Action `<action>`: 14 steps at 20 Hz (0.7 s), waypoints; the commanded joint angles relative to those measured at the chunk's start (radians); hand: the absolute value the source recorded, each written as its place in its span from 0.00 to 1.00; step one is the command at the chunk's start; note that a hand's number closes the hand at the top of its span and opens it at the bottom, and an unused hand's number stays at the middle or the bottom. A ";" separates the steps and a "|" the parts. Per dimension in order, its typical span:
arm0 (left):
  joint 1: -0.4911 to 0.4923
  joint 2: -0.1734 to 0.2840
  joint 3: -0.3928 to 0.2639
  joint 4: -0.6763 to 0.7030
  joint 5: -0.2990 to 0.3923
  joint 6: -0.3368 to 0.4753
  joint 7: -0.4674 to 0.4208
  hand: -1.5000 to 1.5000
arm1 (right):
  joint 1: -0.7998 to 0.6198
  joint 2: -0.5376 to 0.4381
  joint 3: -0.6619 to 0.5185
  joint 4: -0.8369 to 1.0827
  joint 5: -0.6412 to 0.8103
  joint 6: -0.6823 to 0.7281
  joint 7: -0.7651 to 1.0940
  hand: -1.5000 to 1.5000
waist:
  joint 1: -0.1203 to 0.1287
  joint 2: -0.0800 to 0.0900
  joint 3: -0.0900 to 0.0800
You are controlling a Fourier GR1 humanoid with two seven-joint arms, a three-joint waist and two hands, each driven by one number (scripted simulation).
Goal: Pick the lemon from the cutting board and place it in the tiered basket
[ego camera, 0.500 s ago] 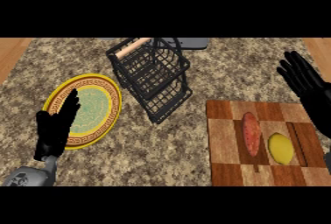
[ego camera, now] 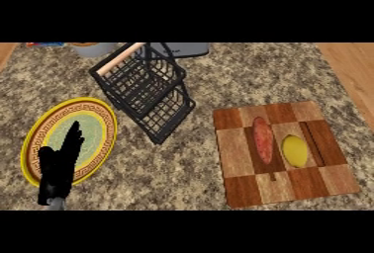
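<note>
Lemon: the lemon [ego camera: 294,150] lies on the cutting board [ego camera: 241,184], right of centre, in a square near the middle row; nothing is touching it

Its neighbour: a long reddish vegetable [ego camera: 263,140], perhaps a sweet potato, lies just beside the lemon on its left, the two close but I cannot tell whether they touch

Cutting board: a chequered wooden board sits at the right of the speckled stone counter [ego camera: 219,64]

Tiered basket: the black wire tiered basket [ego camera: 146,96] with a pale wooden handle stands up the counter from the board and to its left, well apart from the lemon; I see nothing lying in its tiers

Left hand: the left hand [ego camera: 60,165] shows at the lower left, over the rim of the yellow patterned plate [ego camera: 102,111]; fingers straight and held together, pointing up the counter, holding nothing; it looks to be resting

Right hand: not in sight at all from up here, so its fingers cannot be judged

Done so far: nothing that shows; the lemon is not yet picked, the basket holds no fruit

Left to do: all of it, as I judge; a hand must come to the board, close round the lemon without nudging the reddish vegetable, lift it, carry it across to the basket and set it in a tier

Far edge: a grey pot-like thing [ego camera: 91,48] and another grey object [ego camera: 182,48] sit at the back, cut off by the view
</note>
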 commanded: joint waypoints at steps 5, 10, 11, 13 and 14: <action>0.092 -0.104 -0.083 -0.026 -0.044 0.038 -0.083 0.50 | 0.268 0.328 -0.123 -0.264 0.069 -0.372 -0.148 0.00 | 0.053 0.000 0.002; 0.063 -0.112 -0.068 0.040 -0.045 0.008 -0.122 0.50 | 0.551 0.255 0.009 -0.462 0.183 -0.266 0.136 0.00 | 0.070 0.011 -0.001; 0.062 -0.092 -0.065 0.012 -0.046 0.002 -0.110 0.50 | 0.558 0.221 0.049 -0.481 0.189 -0.231 0.214 0.00 | 0.083 0.012 -0.002; 0.046 -0.091 -0.063 0.006 -0.045 0.001 -0.094 0.50 | 0.637 0.190 0.114 -0.553 0.239 -0.192 0.309 0.00 | 0.085 0.015 -0.004; 0.031 -0.120 -0.093 0.014 -0.068 0.020 -0.090 0.50 | 0.631 0.142 0.122 -0.519 0.272 -0.173 0.365 0.00 | 0.098 0.022 -0.004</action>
